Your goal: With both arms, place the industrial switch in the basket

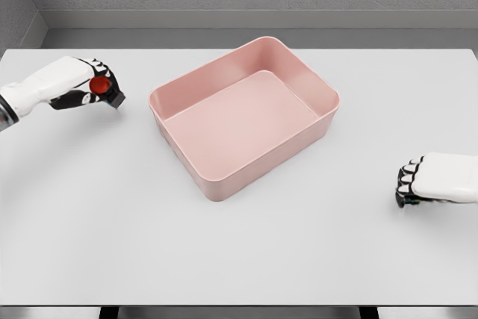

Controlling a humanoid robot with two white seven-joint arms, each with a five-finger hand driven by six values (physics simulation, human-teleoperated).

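Surface: white table [239,259], grey wall behind.
Basket [243,113]: pink, centre, angled.
Left hand [93,89]: clasping red-buttoned switch [103,87].
Right hand [422,181]: curled, holding nothing, resting on table.

The basket [243,113] looks like smooth, matt pink plastic; the table [239,252] is plain, matt white.

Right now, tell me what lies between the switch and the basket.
Only bare table: in the head view, the switch, held in the left hand, is left of the basket.
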